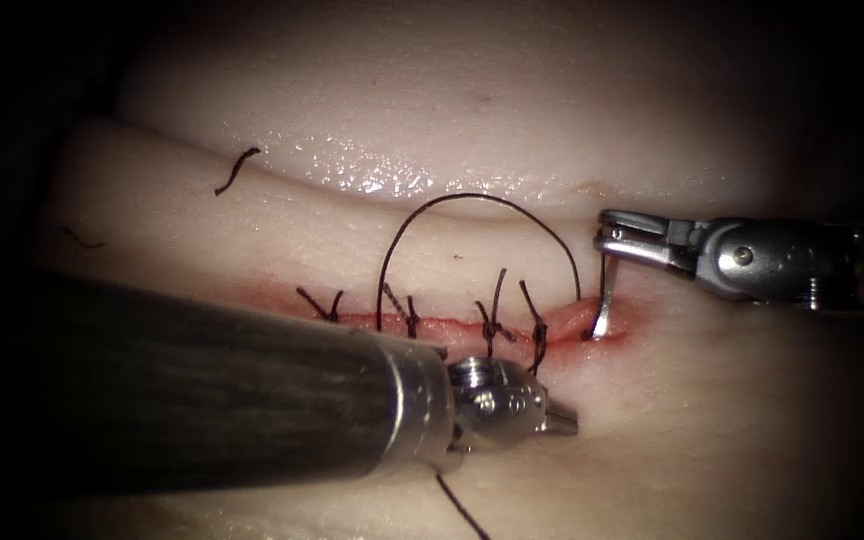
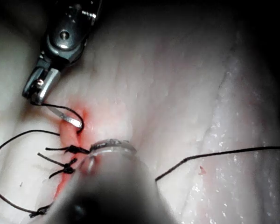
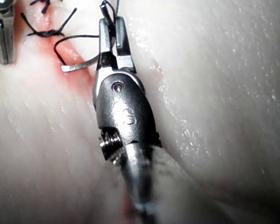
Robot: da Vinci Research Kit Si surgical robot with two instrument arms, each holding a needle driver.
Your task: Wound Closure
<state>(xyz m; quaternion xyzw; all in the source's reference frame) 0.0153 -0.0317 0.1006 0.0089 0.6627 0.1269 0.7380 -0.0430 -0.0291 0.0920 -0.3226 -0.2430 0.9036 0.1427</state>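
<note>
No readable text, labels, brands, numbers or signs except a small engraved S-like mark on the right tool's metal near the jaws: none on the shafts, none on the tissue.

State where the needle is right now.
In the endoscope view the needle is at the cut's right end, held by the right tool, its tip at the tissue beside the last stitch.
</note>
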